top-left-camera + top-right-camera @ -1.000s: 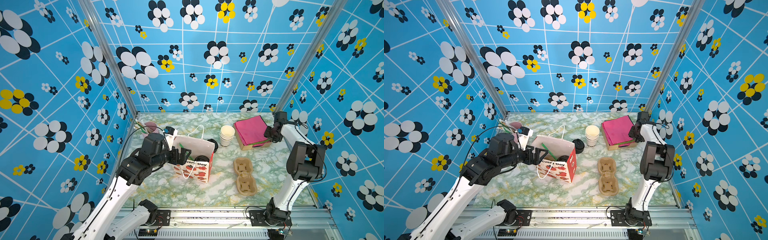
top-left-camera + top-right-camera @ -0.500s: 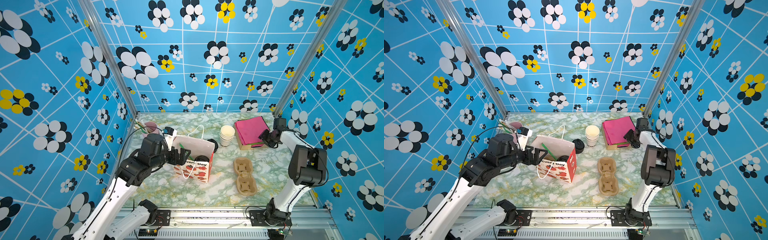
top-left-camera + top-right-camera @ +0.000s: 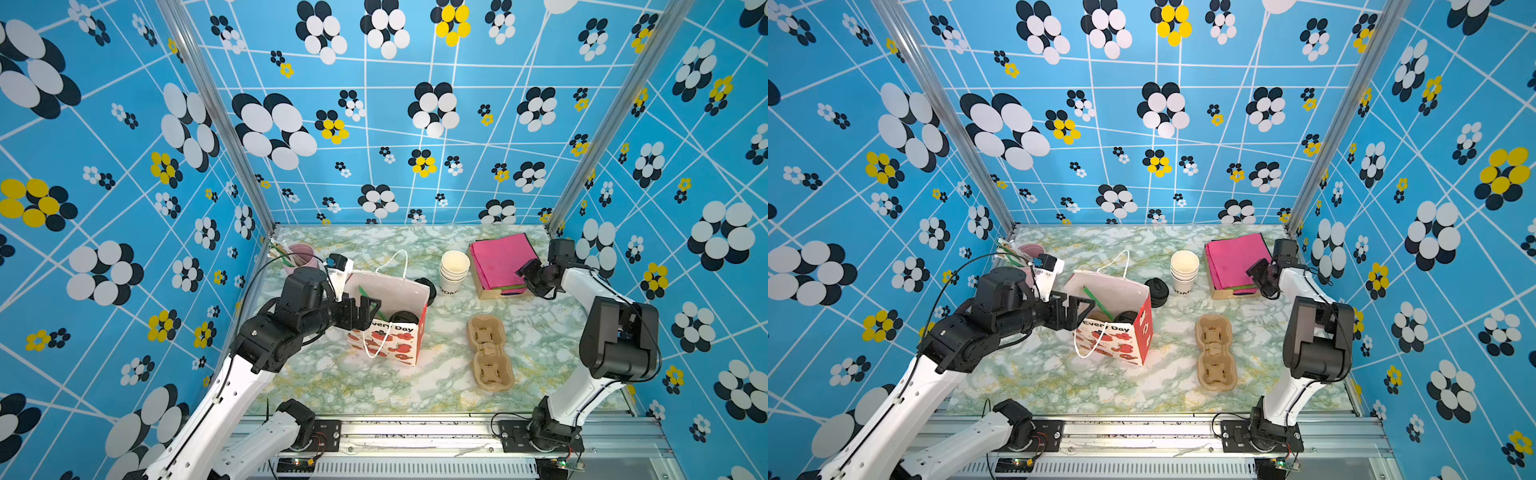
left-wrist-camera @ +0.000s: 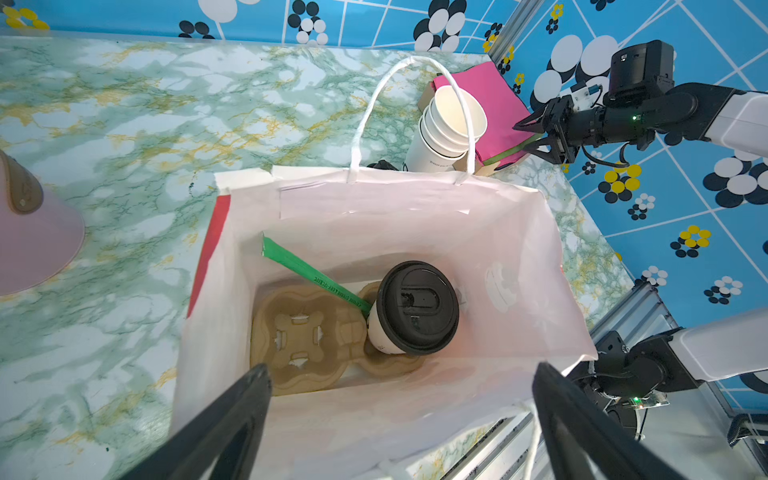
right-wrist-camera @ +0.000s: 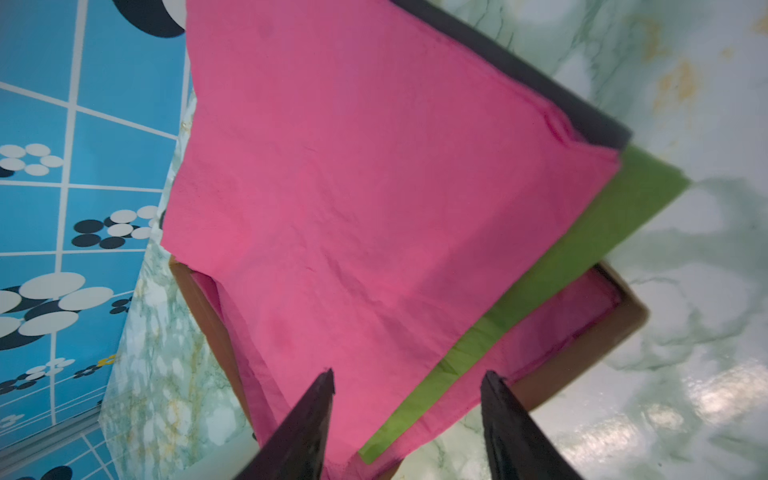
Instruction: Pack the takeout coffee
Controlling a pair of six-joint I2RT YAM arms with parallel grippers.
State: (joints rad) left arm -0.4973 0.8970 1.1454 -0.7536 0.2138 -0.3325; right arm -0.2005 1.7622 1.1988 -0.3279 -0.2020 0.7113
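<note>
The takeout coffee, a white cup with a black lid, stands inside the red-and-white paper bag in a brown cardboard carrier. Both top views show only its lid. A green wrapped stick leans in the bag beside it. My left gripper is open at the bag's left rim, its fingers on either side of the near wall. My right gripper is open just above the near corner of the pink napkins, holding nothing.
The napkins lie in a brown box at the back right. Between box and bag are a stack of lidless white cups and a stack of black lids. A second cardboard carrier lies right of the bag. A pink cup of sticks stands back left.
My right gripper has come away from the right wall toward the near corner of the napkin box, and its jaws have spread wider. The left arm and bag have not moved.
</note>
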